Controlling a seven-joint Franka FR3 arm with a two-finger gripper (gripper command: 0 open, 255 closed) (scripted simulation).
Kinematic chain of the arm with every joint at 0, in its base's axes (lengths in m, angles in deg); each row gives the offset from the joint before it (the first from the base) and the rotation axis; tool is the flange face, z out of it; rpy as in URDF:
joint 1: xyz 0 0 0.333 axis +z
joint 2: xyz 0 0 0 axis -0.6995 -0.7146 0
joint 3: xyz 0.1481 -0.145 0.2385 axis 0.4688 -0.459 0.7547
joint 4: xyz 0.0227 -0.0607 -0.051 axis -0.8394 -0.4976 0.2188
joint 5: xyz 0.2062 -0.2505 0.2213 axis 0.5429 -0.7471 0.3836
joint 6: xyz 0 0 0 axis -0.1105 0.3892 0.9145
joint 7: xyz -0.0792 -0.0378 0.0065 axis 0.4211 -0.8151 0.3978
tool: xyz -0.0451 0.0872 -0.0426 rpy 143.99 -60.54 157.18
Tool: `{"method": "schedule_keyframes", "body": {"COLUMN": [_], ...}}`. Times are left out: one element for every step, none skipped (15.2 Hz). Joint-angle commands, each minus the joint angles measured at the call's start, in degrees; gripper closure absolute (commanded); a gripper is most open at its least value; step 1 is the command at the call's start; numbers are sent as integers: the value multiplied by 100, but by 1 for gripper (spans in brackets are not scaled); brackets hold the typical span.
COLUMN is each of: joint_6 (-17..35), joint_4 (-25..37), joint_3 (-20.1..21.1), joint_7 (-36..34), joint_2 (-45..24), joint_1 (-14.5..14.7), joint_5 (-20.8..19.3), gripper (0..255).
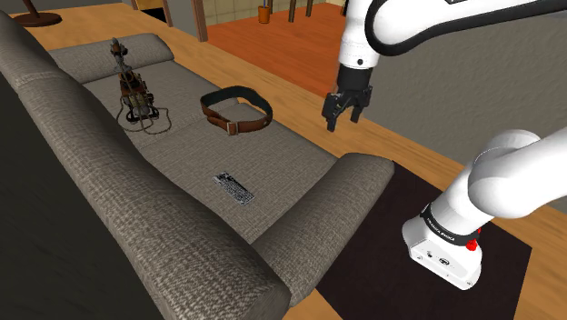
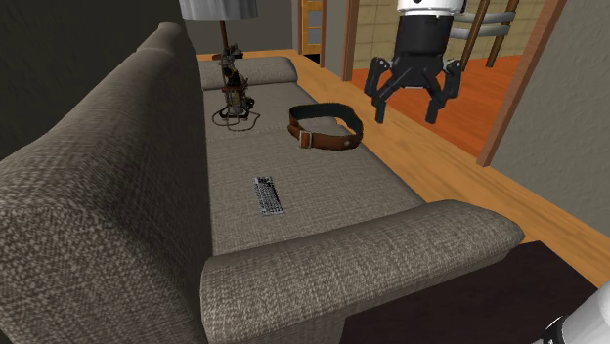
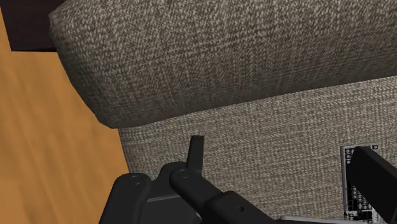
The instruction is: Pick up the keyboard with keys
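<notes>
Gripper (image 1: 343, 116) is hanging right of centre in the upper half of the shoulder view, over the wooden floor (image 1: 427, 145) just off the front edge of the sofa (image 1: 182, 155), not over the seat. Its fingers are standing wide apart and are holding nothing. The second exterior view is showing the same at upper right (image 2: 405, 106).

Keyboard (image 1: 234, 188) is lying flat on the seat cushion at the middle of the shoulder view, below and left of the gripper and well apart from it, near the armrest (image 1: 327, 205). In the second exterior view it is sitting at centre (image 2: 268, 194). In the wrist view one end of it (image 3: 348, 181) is showing just beside one finger (image 3: 375, 181).

Assessment: the approach is under way and the grasp is not yet begun. To do it well, the hand is needing to cross over the seat, centre above the keyboard, and turn so the fingers are spanning its narrow width before descending straight. The item is looking thin on a soft cushion, so the fingertips are likely needing to press a little into the fabric to catch both long edges. Otherwise they are risking closing above it. The belt (image 1: 221, 118), above the keyboard in the shoulder view, is lying well apart and is posing no obstruction
</notes>
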Motion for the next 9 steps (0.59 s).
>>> {"method": "schedule_keyframes", "body": {"joint_6": [440, 627, 811, 992, 1168, 1341, 1508, 1669, 1825], "joint_4": [16, 48, 88, 137, 193, 258, 330, 410, 498], "joint_3": [141, 213, 284, 354, 422, 487, 551, 613, 670], "joint_7": [-103, -163, -224, -288, -354, -424, -497, -573, -654], "joint_2": [-390, -581, -777, -977, -1182, -1390, -1602, -1817, -2034], "joint_1": [47, 69, 90, 110, 128, 145, 161, 176, 192], "joint_5": [61, 84, 99, 107, 108, 99, 82, 56, 19], "gripper": [0, 0, 0, 0, 0, 0, 0, 0, 0]}}
